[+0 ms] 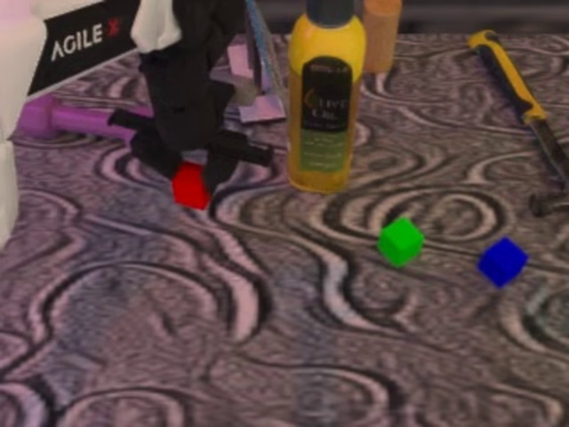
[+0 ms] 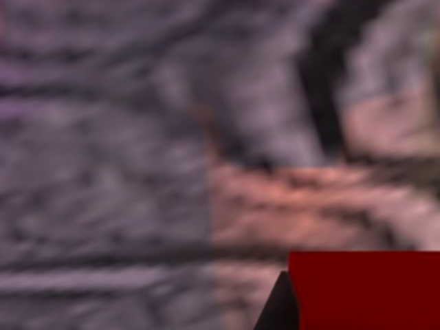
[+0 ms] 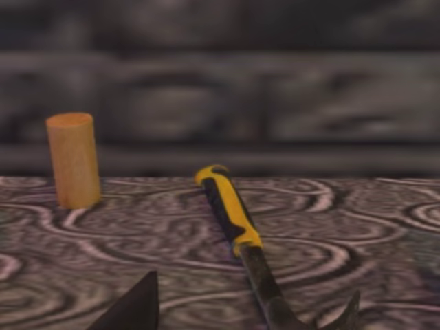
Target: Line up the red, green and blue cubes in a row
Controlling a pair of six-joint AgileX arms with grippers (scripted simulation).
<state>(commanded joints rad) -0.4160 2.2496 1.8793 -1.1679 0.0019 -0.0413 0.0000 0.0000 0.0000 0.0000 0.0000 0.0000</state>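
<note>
A: Why is the left gripper (image 1: 191, 173) so low at the desk's (image 1: 267, 356) far left part?

B: Its two dark fingers stand either side of the red cube (image 1: 190, 186), clamped on it as far as the top view shows. The left wrist view agrees: a red face (image 2: 364, 289) fills one corner, right against a finger. I'd judge this the grasp that starts the row.

A: And the other two?

B: The green cube (image 1: 400, 241) and blue cube (image 1: 502, 261) sit near each other toward the right edge, apart, already roughly in line. The red one lies well apart from them.

A: Anything in the way?

B: The yellow bottle (image 1: 325, 93) stands between red and green, near the far edge; the carry should pass on its near side. A purple tool (image 1: 71, 117) lies behind the arm, and a yellow-handled hammer (image 1: 520, 89) keeps to the far right; the orange cylinder stands just behind the bottle. The right gripper isn't clearly shown; I can't tell its state.
</note>
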